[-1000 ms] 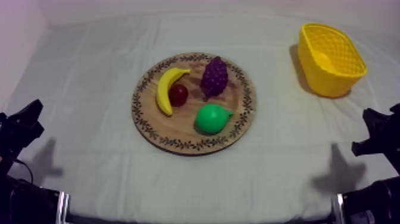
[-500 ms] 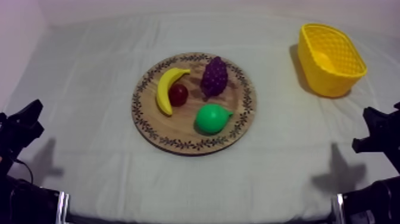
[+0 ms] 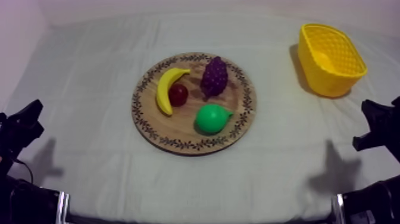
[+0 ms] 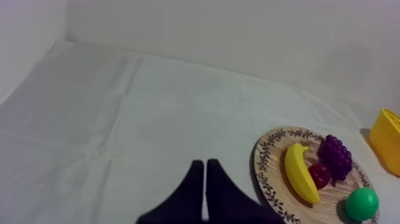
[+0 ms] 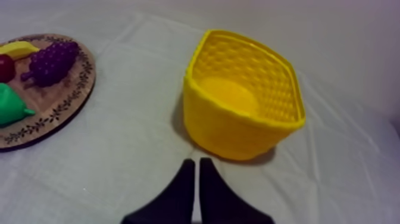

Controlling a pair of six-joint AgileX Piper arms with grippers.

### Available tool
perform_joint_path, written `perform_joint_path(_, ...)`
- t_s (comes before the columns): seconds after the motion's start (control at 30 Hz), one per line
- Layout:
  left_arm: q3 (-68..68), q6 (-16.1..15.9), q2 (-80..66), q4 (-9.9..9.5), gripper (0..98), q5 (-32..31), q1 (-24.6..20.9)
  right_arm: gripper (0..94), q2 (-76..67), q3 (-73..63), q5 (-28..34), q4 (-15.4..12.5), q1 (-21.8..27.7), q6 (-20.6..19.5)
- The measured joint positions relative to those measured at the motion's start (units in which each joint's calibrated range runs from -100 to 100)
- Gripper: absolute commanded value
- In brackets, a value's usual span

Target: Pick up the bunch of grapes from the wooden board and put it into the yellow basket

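Nearest the table's front edge, the left gripper [image 4: 205, 162] and the right gripper [image 5: 197, 159] are held closed on nothing, and farther off the bunch of grapes [image 3: 215, 76] is laid on the wooden board [image 3: 178, 128], well apart from the yellow basket [image 3: 333, 83].

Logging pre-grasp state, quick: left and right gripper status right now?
left gripper: shut, holding nothing.
right gripper: shut, holding nothing.
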Motion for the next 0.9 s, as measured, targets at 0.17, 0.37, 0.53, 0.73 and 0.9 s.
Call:
perform_joint_path(0.17, 0.0, 0.0, 0.0, 0.0, 0.1, 0.0, 0.0, 0.3, 6.9, -5.3, -1.3, 1.4, -2.5, -0.9)
perform_joint_path(0.37, 0.0, 0.0, 0.0, 0.0, 0.1, 0.0, 0.0, 0.3, 15.8, -13.4, 0.4, 4.8, -6.3, -4.3)
perform_joint_path(0.53, 0.0, 0.0, 0.0, 0.0, 0.1, 0.1, 0.0, 0.2, 21.9, -20.6, 3.7, 8.9, -10.0, -8.7)
perform_joint_path(0.73, 0.0, 0.0, 0.0, 0.0, 0.1, 0.1, 0.0, 0.2, 28.8, -29.4, 7.8, 10.8, -13.3, -12.1)
perform_joint_path(0.9, 0.0, 0.0, 0.0, 0.0, 0.1, 0.1, 0.0, 0.2, 34.8, -36.0, 11.0, 12.7, -15.6, -14.9)
